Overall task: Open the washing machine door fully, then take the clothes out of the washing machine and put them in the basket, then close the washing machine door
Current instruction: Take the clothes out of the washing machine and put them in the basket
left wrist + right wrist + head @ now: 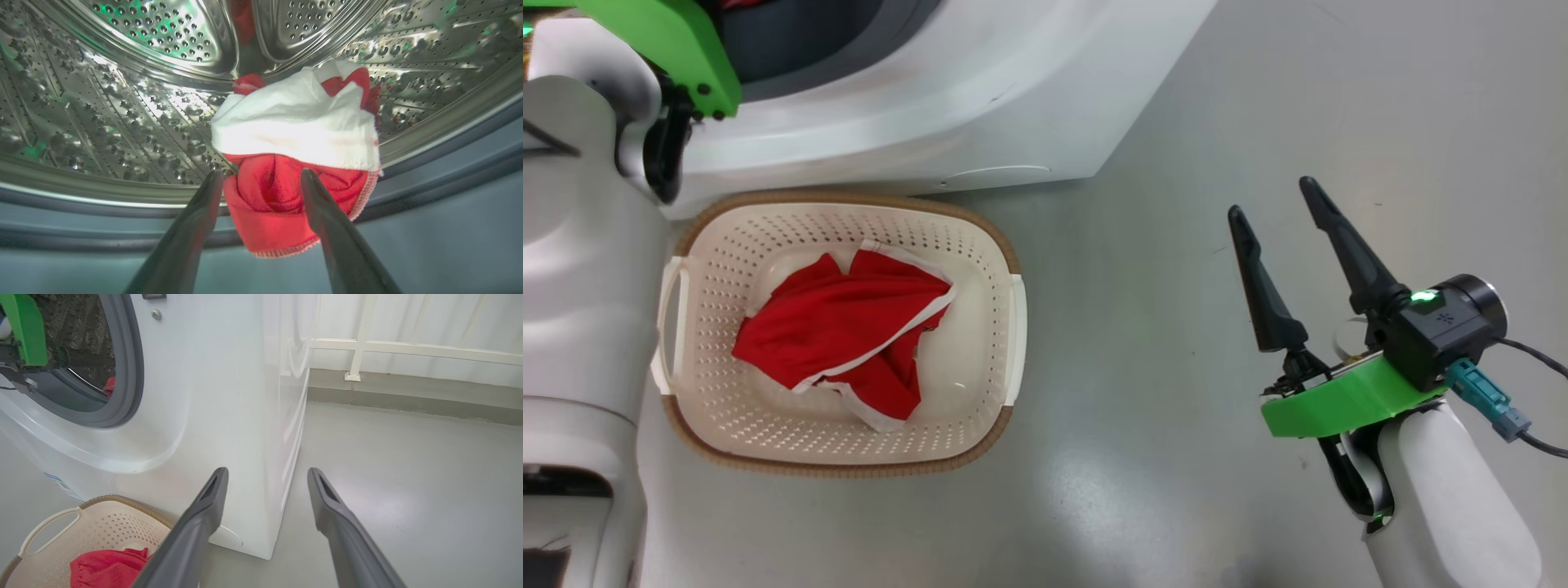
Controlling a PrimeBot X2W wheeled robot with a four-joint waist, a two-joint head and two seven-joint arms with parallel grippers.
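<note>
The white washing machine (980, 106) stands at the top of the head view, its opening uncovered; the washing machine door is out of view. My left gripper (261, 175) reaches inside the steel drum (122, 102), open, its fingers on either side of a red and white bundle of clothes (294, 134) lying at the drum's lip. A red garment with white trim (849, 335) lies in the cream basket (980, 245) on the floor in front of the machine. My right gripper (1278, 200) hangs open over bare floor to the basket's right, holding nothing.
Grey floor (1176, 367) spreads to the right of the machine and basket. A white railing (408, 347) and a low kerb run along the far wall. My left arm's pale body (580, 269) stands close beside the basket's left handle.
</note>
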